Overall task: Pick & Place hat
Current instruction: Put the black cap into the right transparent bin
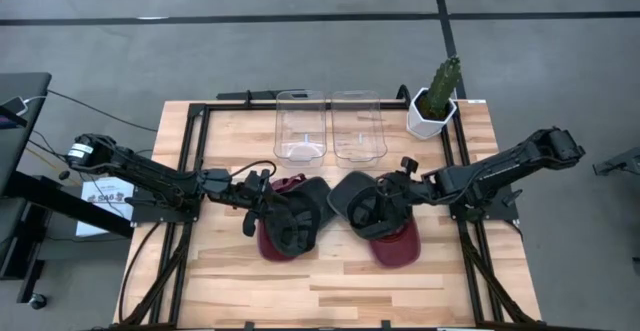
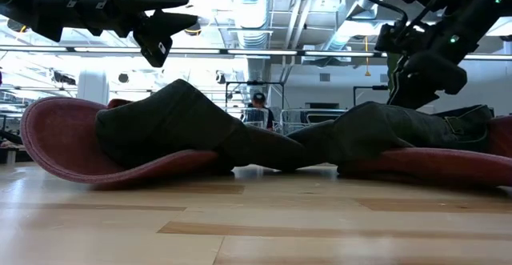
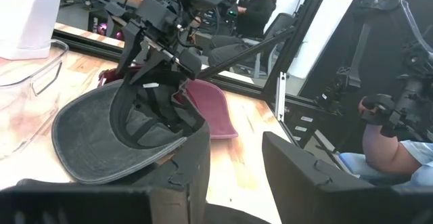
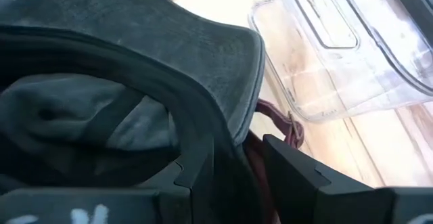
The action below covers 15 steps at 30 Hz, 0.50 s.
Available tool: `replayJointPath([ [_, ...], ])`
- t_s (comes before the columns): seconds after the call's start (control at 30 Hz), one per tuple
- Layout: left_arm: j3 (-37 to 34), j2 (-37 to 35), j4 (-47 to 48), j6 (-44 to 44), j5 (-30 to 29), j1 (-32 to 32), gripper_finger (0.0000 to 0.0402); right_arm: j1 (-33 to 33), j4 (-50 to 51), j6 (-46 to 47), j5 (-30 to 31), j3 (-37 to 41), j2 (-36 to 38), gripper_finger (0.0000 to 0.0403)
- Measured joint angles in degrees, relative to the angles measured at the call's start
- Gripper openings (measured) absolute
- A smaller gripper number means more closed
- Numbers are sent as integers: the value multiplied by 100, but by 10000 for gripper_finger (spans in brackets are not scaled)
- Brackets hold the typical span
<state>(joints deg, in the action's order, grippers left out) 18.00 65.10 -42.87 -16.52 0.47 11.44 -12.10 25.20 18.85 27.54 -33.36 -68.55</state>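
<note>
At dark caps: left gripper (image 1: 262, 203) jaws part open and empty above left cap (image 1: 295, 219), right gripper (image 1: 385, 199) part open at right cap (image 1: 356, 203), not yet gripping it.

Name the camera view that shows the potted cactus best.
The high view: the potted cactus shows whole in its white pot at the table's back right corner, beside the clear containers. The left wrist view catches only a white corner that may be its pot. The low view shows only part of the cactus, behind the right gripper, and the right wrist view does not show it.
</note>
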Motion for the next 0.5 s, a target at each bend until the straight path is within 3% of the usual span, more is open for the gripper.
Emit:
replayJointPath([
  [0.33,-2,0,-1,21,0,0,132,70,1,17,-246,0,-9,117],
  [0.5,-2,0,-1,21,0,0,132,70,3,16,-488,0,-9,93],
])
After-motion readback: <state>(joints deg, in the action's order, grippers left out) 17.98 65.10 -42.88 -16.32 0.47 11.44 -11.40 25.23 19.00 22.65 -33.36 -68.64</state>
